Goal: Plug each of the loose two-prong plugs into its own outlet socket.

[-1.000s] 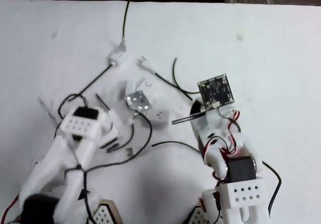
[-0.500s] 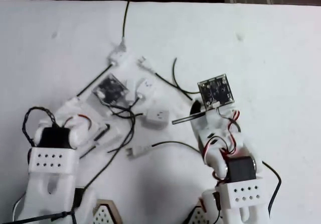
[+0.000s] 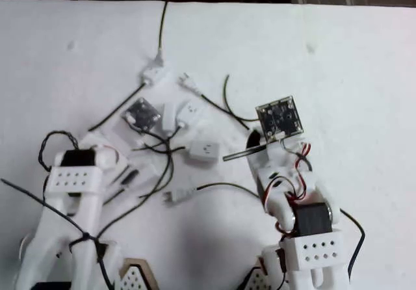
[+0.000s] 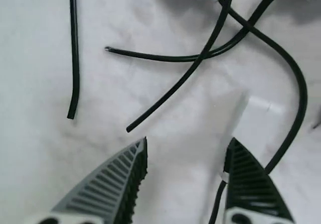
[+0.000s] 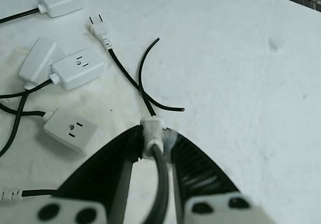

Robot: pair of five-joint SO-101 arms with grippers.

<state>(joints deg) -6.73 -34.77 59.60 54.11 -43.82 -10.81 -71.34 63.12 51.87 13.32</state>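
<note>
Currently the right hand (image 5: 154, 132) clenches a white plug (image 5: 151, 125) near the table's middle, and next probably must line it up with the nearby socket (image 5: 70, 128); the left hand (image 4: 188, 143) hovers released over loose cords (image 4: 200, 58).

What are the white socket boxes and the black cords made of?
The outlet socket looks like hard moulded plastic: smooth, white, with crisp edges and slots. The black cord seems rubbery or soft-plastic coated, since it bends in loose curves.

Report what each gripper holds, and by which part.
The right gripper is shut on a white plug, pinched at its body. The left gripper is open, holding nothing.
</note>
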